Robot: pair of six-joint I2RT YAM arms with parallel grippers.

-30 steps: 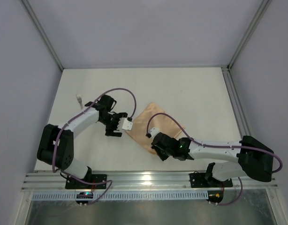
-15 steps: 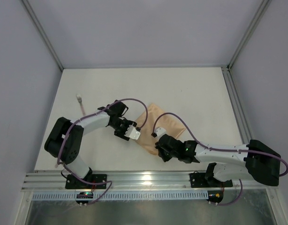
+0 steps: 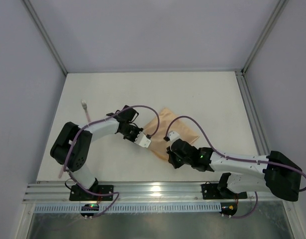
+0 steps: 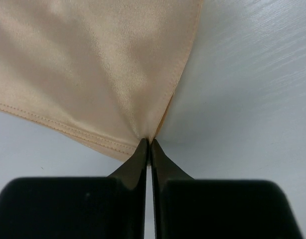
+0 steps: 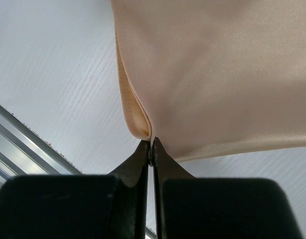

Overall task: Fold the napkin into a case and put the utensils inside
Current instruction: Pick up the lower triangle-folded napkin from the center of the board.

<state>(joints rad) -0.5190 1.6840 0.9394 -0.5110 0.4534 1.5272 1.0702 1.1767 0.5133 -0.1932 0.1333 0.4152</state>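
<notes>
The peach-orange napkin (image 3: 174, 130) lies folded and slanted on the white table between the two arms. My left gripper (image 3: 148, 144) is shut on the napkin's left corner, and the cloth (image 4: 93, 64) puckers into the closed tips (image 4: 149, 144). My right gripper (image 3: 169, 158) is shut on the near corner, where a doubled hem of the napkin (image 5: 218, 74) is pinched between the tips (image 5: 151, 147). One utensil (image 3: 85, 106) with a whitish head lies at the far left of the table, apart from the cloth and partly hidden by the left arm.
An aluminium rail (image 3: 158, 189) runs along the near table edge and shows in the right wrist view (image 5: 23, 134) close behind the gripper. Metal frame posts (image 3: 250, 104) border the table's right side. Purple cables loop over both arms above the napkin.
My left gripper has moved right to the napkin's left corner and shut on it. The right arm, still shut on the near corner, has shifted slightly right and the cloth with it.
</notes>
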